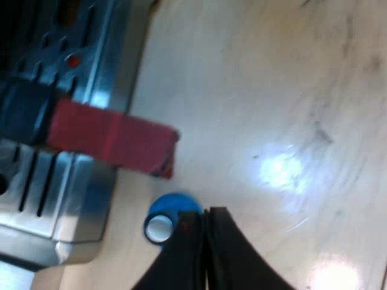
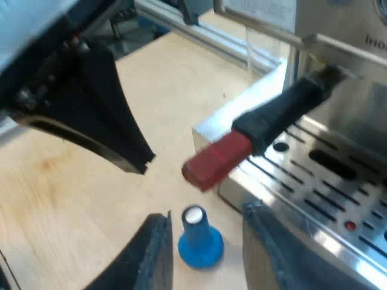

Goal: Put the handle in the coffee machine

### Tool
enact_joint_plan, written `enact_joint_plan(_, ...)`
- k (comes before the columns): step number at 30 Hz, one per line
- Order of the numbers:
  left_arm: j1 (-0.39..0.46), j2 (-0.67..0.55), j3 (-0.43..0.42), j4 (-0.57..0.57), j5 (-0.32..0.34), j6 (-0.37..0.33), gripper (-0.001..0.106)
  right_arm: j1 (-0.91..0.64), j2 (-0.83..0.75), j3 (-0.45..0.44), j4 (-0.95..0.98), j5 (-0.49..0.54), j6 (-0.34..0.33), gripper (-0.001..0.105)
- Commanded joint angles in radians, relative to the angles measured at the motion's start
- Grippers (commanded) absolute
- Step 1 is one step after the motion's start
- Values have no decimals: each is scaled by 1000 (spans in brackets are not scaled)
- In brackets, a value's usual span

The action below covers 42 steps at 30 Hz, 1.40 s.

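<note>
The holder's dark handle (image 2: pixel 284 109) runs out from the espresso machine's front (image 2: pixel 344 54) over the drip tray (image 2: pixel 326 187), and its red end (image 2: pixel 216 160) juts past the tray's edge. In the left wrist view the same red end (image 1: pixel 112 138) reaches out over the tabletop. A blue tamper (image 2: pixel 199 238) stands upright on the table below the red end. My right gripper (image 2: pixel 207 212) is open, its fingers either side of the tamper without touching it. My left gripper (image 1: pixel 207 212) is shut with nothing in it, right beside the tamper (image 1: pixel 164 219).
The light wooden tabletop (image 1: pixel 284 109) spreads out away from the machine. The other arm's black gripper (image 2: pixel 97 109) hangs over the table (image 2: pixel 54 199) close to the red end. A metal rail (image 2: pixel 199 30) runs along the table's far edge.
</note>
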Motion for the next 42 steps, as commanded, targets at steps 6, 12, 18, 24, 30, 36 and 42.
enact_joint_plan(6, 80, 49, -4, -73, -22, 75, 1, 0, -9, -9, -30, -8, -10, 37)
enact_joint_plan(12, 96, 183, -5, -95, -11, 176, 1, 0, -9, -9, -44, -8, -10, 59)
enact_joint_plan(18, 96, 255, -5, -143, 16, 175, 1, 0, -9, -9, -45, -8, -8, 59)
enact_joint_plan(24, 96, 254, -37, -161, 149, 153, 1, 0, -9, -9, -45, -8, 35, 59)
enact_joint_plan(30, 92, 254, -83, -194, 321, 98, 1, 0, -9, -9, -45, -8, 35, 59)
enact_joint_plan(36, 92, 254, -89, -213, 370, 68, 1, 0, -9, -9, -45, -8, 35, 59)
enact_joint_plan(42, 100, 254, -89, -161, 282, 67, 1, 0, -9, -9, -45, -8, 35, 59)
